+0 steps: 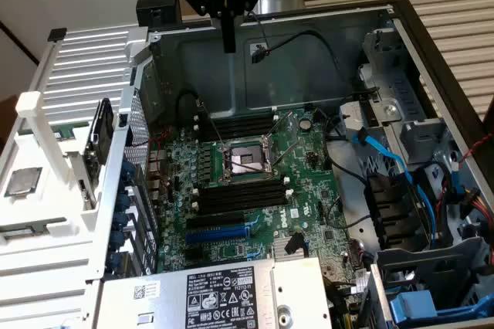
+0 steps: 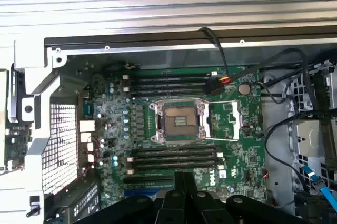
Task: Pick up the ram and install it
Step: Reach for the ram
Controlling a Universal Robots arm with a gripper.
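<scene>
Exterior view and wrist view of an open computer case [image 1: 401,43] with my arm held above it. My gripper [image 1: 228,45] hangs at the top centre of the exterior view, over the case's rear wall and well clear of the green board [image 1: 309,190] below. My wrist points straight down. The black linkages spread outward above, and my two fingers [image 2: 179,184] are drawn together into one narrow dark bar that grips nothing.

In the wrist view the fingers show at the bottom centre, just below the lower bank of black memory slots [image 2: 174,156]. The processor socket [image 2: 179,121] lies at mid frame, between that bank and a second bank of slots [image 2: 168,84].

The ram [image 1: 103,130] appears to be a green stick lying in the white rack [image 1: 46,213]. It sits at the left of the exterior view, outside the case and well apart from my gripper. Its surface detail cannot be made out. A blue slot [image 1: 220,228] lies just below the lower slots
</scene>
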